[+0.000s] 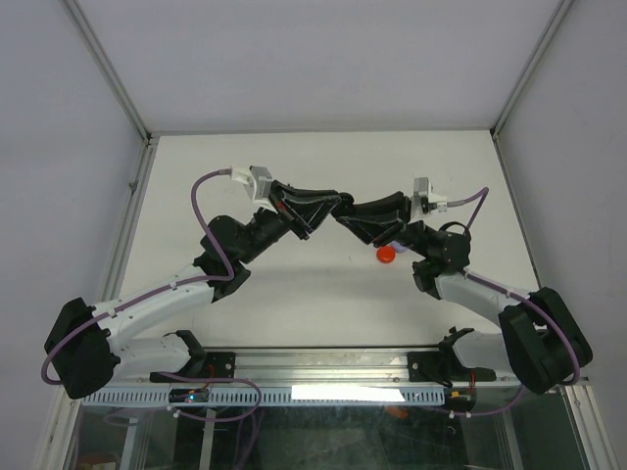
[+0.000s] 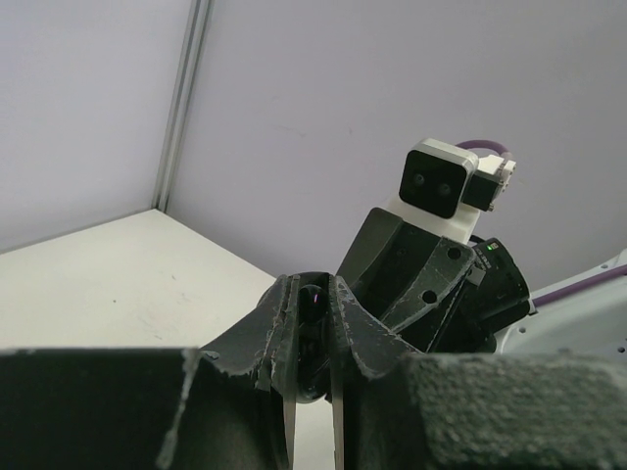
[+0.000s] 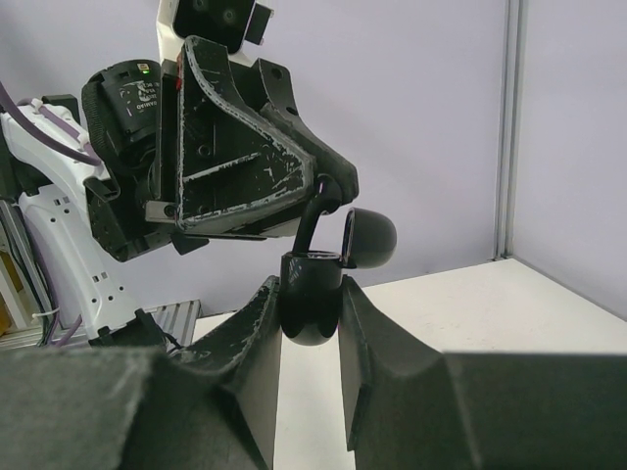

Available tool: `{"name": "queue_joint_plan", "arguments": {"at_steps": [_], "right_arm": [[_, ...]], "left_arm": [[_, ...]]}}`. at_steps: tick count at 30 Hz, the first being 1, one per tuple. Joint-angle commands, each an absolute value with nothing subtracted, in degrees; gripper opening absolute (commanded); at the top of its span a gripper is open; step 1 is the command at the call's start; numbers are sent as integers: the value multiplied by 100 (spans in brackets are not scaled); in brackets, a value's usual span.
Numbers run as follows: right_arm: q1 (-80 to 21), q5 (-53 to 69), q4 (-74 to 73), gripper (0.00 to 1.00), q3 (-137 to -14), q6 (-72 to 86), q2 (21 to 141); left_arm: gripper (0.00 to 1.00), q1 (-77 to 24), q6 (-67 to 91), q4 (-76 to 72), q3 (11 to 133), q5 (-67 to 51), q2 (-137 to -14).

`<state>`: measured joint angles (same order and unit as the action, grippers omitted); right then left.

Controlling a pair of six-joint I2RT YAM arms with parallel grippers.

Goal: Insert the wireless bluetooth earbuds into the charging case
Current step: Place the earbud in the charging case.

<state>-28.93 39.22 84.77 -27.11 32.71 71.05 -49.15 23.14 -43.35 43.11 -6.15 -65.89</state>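
My right gripper [image 3: 311, 290] is shut on a small round black charging case [image 3: 312, 311] and holds it above the table, with its lid [image 3: 370, 238] hinged open. My left gripper [image 2: 313, 292] is shut on a black earbud [image 2: 313, 305]. In the right wrist view the earbud's curved stem [image 3: 312, 217] reaches down from the left fingertips [image 3: 328, 186] into the case's open mouth. In the top view the two grippers meet tip to tip over the middle of the table, the left one [image 1: 331, 206] and the right one [image 1: 353, 215].
A small red round item [image 1: 386, 254] lies on the white table [image 1: 323, 294] below the right wrist, with something pale beside it [image 1: 400, 245]. Grey walls enclose the table on the far side and both flanks. The right wrist camera [image 2: 437, 182] faces the left one closely.
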Motion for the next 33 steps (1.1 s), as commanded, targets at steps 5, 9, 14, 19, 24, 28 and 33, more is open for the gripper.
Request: {"name": "queue_joint_plan", "arguments": {"at_steps": [5, 9, 14, 19, 24, 28, 33], "right_arm": [[-2917, 3795, 9398, 0, -2930, 3234, 6919], [-2910, 3804, 9395, 0, -2925, 3227, 6884], [-2912, 3824, 9396, 0, -2939, 3236, 6898], [-2909, 3832, 9395, 0, -2951, 3243, 6844], [-2912, 3866, 9396, 0, -2955, 3269, 6813], [-2912, 3964, 9394, 0, -2987, 3302, 6839], [-2913, 4074, 9396, 0, -2992, 3306, 6869]], "left_arm": [[2, -5059, 2347, -4599, 4123, -434, -6491], [4, -5078, 2280, -4494, 4065, -375, -6404], [7, -5091, 2248, -4341, 4036, -438, -6339], [9, -5095, 2258, -4236, 3938, -420, -6266], [11, -5090, 2266, -4167, 3886, -456, -6223], [12, -5092, 2219, -4024, 3921, -509, -6223], [21, -5090, 2053, -3762, 3998, -421, -6094]]}}
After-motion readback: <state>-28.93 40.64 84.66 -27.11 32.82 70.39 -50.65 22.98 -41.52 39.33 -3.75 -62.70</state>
